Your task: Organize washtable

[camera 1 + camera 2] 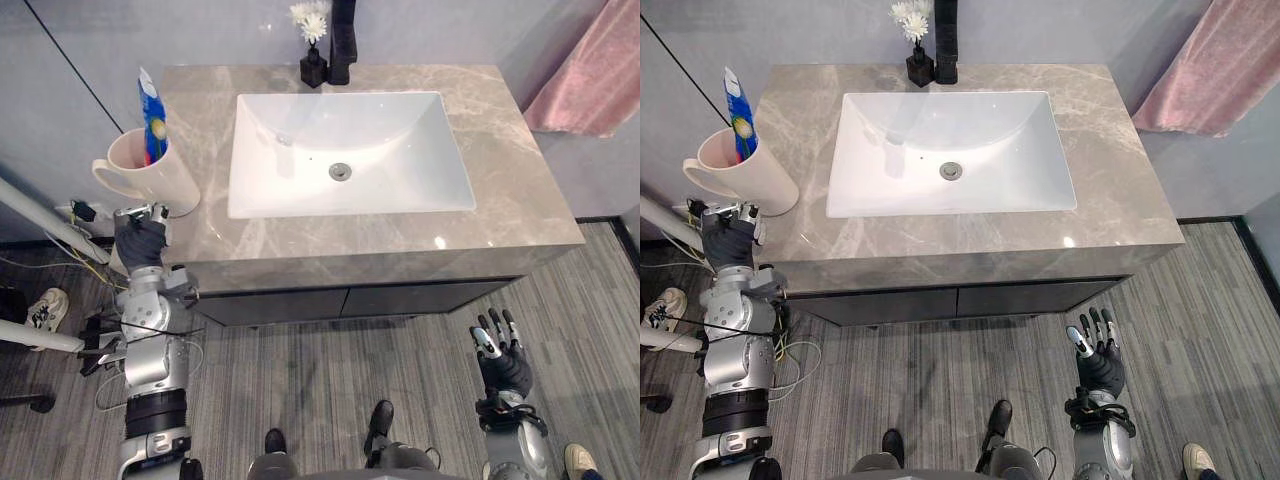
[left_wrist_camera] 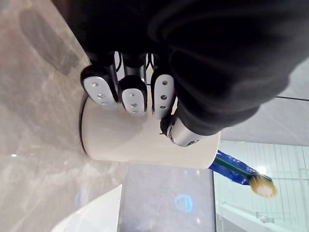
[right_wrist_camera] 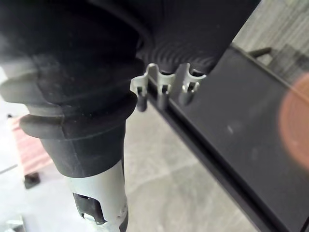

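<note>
Mug [image 1: 160, 175], cream, stands upright on the countertop [image 1: 500, 170] left of the sink [image 1: 400, 140], at the front left corner and close to the edge. A toothbrush [image 2: 241, 171] and a blue toothpaste tube stand in it, leaning out past the rim. Left hand [image 1: 140, 238] is on the mug's side away from the sink: in the left wrist view the fingers [image 2: 133, 94] curl onto the wall with the thumb lying alongside, so I read it as a grasp, though a shallow one low on the body rather than through the handle. Risks, as judged: the smooth wall could slip in this partial hold. A sideways pull could tip the mug off the near edge. A tilt could shake out the toothbrush, which sits high and loose. Right hand [image 1: 503, 360] hangs relaxed with fingers straight, holding nothing, low before the dark cabinet front [image 1: 350, 298], right of the sink. Behind the sink stand a black faucet [image 1: 343, 40] and a small dark vase [image 1: 313, 65] of white flowers, just beside each other. The counter between mug and sink is bare. A pink towel [image 1: 590, 70] hangs far right of the sink.
</note>
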### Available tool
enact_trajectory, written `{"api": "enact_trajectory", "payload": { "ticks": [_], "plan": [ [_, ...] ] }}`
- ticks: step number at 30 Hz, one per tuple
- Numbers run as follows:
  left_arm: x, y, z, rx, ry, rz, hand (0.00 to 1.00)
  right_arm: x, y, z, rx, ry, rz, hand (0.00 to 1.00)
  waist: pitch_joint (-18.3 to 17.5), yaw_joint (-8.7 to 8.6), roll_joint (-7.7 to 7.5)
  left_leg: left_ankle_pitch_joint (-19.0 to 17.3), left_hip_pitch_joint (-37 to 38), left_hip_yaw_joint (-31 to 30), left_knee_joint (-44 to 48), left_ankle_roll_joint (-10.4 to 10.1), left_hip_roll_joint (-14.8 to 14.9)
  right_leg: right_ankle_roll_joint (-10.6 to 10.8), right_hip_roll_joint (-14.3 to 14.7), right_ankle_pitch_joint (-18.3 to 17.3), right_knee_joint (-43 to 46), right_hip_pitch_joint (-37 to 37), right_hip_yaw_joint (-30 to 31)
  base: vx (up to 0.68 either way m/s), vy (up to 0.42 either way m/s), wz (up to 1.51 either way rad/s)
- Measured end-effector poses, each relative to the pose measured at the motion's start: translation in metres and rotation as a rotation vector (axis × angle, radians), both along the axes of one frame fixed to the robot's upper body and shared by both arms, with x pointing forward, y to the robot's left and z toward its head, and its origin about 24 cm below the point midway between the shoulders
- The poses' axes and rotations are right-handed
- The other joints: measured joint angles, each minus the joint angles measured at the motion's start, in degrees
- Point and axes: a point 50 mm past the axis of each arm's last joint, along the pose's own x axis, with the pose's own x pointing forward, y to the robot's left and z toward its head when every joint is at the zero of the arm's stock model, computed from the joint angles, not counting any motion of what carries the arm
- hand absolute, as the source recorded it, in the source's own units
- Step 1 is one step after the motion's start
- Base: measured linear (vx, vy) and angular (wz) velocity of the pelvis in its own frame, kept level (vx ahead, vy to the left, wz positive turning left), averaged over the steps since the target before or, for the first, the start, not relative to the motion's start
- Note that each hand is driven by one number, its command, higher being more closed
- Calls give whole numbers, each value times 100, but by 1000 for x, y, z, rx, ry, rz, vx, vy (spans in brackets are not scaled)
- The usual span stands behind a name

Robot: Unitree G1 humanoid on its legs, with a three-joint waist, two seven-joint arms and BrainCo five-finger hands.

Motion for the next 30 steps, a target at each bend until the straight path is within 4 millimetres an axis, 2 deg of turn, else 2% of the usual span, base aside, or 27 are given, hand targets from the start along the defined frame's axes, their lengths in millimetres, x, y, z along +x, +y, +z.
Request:
{"api": "enact_trajectory", "payload": {
  "ticks": [8, 16, 26, 30],
  "plan": [
    [11, 2, 13, 20, -22, -7, 100, 1, 0, 4, -7, -14, 2, 0, 156, -1, -33, 0, -148, 22, 20, 0, -38, 2, -38, 51, 1, -168, 43, 3, -1, -2],
    [29, 4, 40, 82, -59, -10, 100, 2, 0, 6, -9, -25, 6, 0, 351, -6, -211, -7, -180, 69, 37, 3, -54, 6, -55, 120, 1, -236, 164, -4, 0, -2],
    [40, 8, 55, 104, -70, -3, 100, 4, 0, 11, -24, -46, 17, 0, 442, -13, -242, -27, -266, 128, 100, 6, -55, -12, -60, 147, 0, -322, 219, -9, -9, -2],
    [48, 11, 69, 148, -73, -2, 100, 6, 2, 16, -33, -64, 34, 0, 532, -17, -274, -57, -380, 129, 224, 3, -49, -21, -62, 154, 1, -397, 258, -13, -9, -2]
  ]
}}
